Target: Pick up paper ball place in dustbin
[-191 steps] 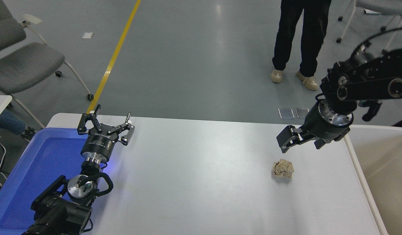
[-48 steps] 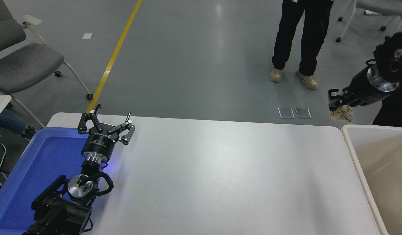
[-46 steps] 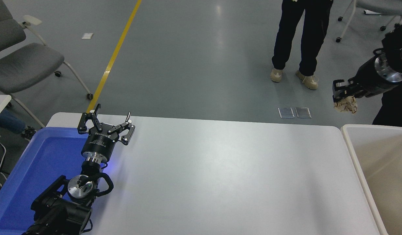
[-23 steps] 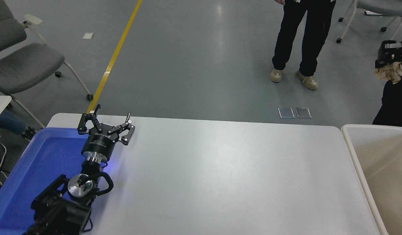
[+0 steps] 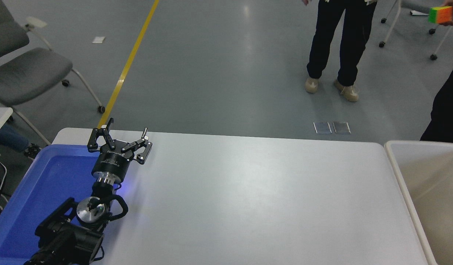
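Neither paper ball nor right gripper is in view; the dustbin (image 5: 395, 162) shows. Crumpled paper is probably light and soft, so a gentle squeeze across its middle suffices. Left gripper (image 5: 120, 141) is parked, fingers spread, empty.

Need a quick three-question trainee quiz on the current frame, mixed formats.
1. True or false: the paper ball lies on the table.
2. Which is in view? A) left tool only B) right tool only C) both
3. Fill in: the left tool sits at the edge of the ___ tray.
Key: 1 false; 2 A; 3 blue.
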Controlling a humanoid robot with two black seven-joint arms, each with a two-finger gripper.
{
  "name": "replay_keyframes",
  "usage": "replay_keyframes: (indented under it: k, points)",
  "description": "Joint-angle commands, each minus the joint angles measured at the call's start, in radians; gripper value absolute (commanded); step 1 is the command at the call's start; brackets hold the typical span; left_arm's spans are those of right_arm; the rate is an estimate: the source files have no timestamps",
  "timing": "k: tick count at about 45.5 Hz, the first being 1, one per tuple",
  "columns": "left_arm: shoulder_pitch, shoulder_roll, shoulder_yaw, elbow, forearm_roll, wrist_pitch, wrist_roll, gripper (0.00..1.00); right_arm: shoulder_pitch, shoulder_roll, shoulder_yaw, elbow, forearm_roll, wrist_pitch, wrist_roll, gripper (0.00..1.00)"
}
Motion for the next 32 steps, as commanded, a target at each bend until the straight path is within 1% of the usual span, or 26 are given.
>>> replay_keyframes:
  k: [1, 4, 8, 14, 23, 25, 26, 27, 29, 32]
  points:
    - [0.000, 0.000, 0.000, 0.000, -0.001, 0.001, 0.000, 0.99, -0.263, 0.160, 0.407, -0.064, 0.057, -0.168, -0.011, 0.00]
    - [0.000, 0.000, 0.000, 0.000, -0.001, 0.000, 0.000, 0.99, -0.283, 0.190, 0.457, -0.059, 0.058, -0.192, -0.012, 0.00]
    - [0.000, 0.000, 0.000, 0.000, -0.001, 0.001, 0.000, 0.99, -0.293, 0.200, 0.525, -0.059, 0.060, -0.216, -0.015, 0.00]
    - [0.000, 0.000, 0.000, 0.000, -0.001, 0.000, 0.000, 0.99, -0.301, 0.212, 0.609, -0.058, 0.060, -0.220, -0.052, 0.00]
    - [0.000, 0.000, 0.000, 0.000, -0.001, 0.000, 0.000, 0.99, -0.303, 0.212, 0.661, -0.058, 0.060, -0.260, -0.055, 0.00]
    - [0.000, 0.000, 0.000, 0.000, -0.001, 0.001, 0.000, 0.99, -0.303, 0.212, 0.669, -0.058, 0.064, -0.263, -0.055, 0.02]
    - [0.000, 0.000, 0.000, 0.000, -0.001, 0.001, 0.000, 0.99, -0.303, 0.212, 0.672, -0.058, 0.070, -0.263, -0.055, 0.04]
    - [0.000, 0.000, 0.000, 0.000, -0.001, 0.000, 0.000, 0.99, -0.303, 0.212, 0.672, -0.058, 0.075, -0.263, -0.055, 0.08]
    - [0.000, 0.000, 0.000, 0.000, -0.001, 0.000, 0.000, 0.99, -0.303, 0.212, 0.672, -0.058, 0.086, -0.265, -0.055, 0.23]
    - [0.000, 0.000, 0.000, 0.000, -0.001, 0.001, 0.000, 0.99, -0.303, 0.212, 0.669, -0.058, 0.107, -0.266, -0.055, 0.39]
